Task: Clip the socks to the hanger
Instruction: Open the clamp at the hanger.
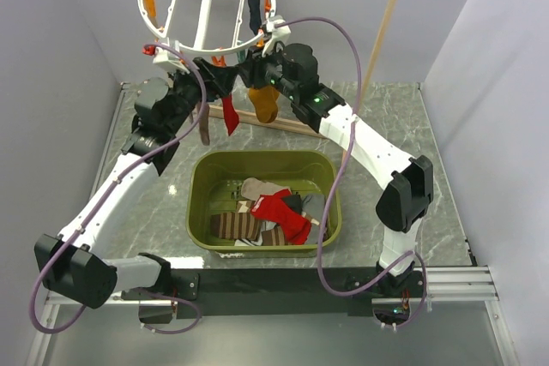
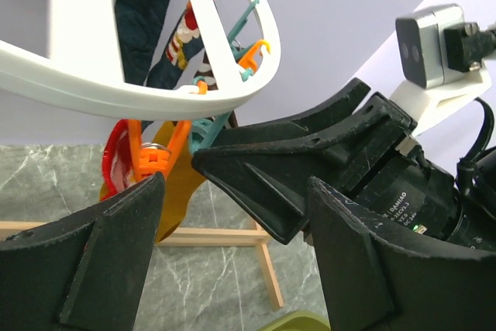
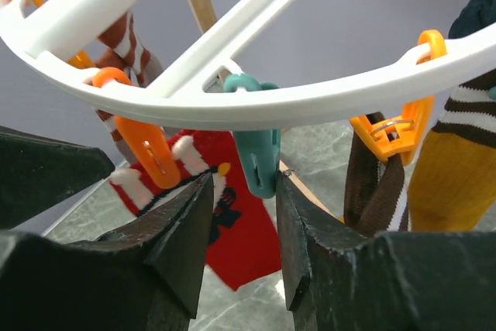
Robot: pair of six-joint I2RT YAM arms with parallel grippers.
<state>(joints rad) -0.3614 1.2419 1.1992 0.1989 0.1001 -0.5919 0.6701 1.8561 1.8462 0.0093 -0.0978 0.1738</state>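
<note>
The white ring hanger (image 1: pixel 176 45) hangs from the rack rod. A red sock (image 1: pixel 230 116), a mustard sock (image 1: pixel 264 102), a brown sock (image 1: pixel 204 130) and a navy sock (image 1: pixel 254 8) hang from its clips. My right gripper (image 3: pixel 244 184) is open, with the lower end of a teal clip (image 3: pixel 258 156) between its fingertips; the red sock with white marks (image 3: pixel 240 246) hangs behind. An orange clip (image 3: pixel 395 133) holds a brown striped sock (image 3: pixel 372 191). My left gripper (image 2: pixel 236 191) is open and empty just below the ring (image 2: pixel 155 87), close beside the right gripper's fingers (image 2: pixel 287 168).
An olive bin (image 1: pixel 199 203) in mid-table holds more socks: a red one (image 1: pixel 283 212), a brown striped one (image 1: pixel 236 226) and a grey one (image 1: pixel 257 186). The wooden rack's post (image 1: pixel 386 23) and foot bar (image 1: pixel 287 123) stand behind the bin. Grey walls close in both sides.
</note>
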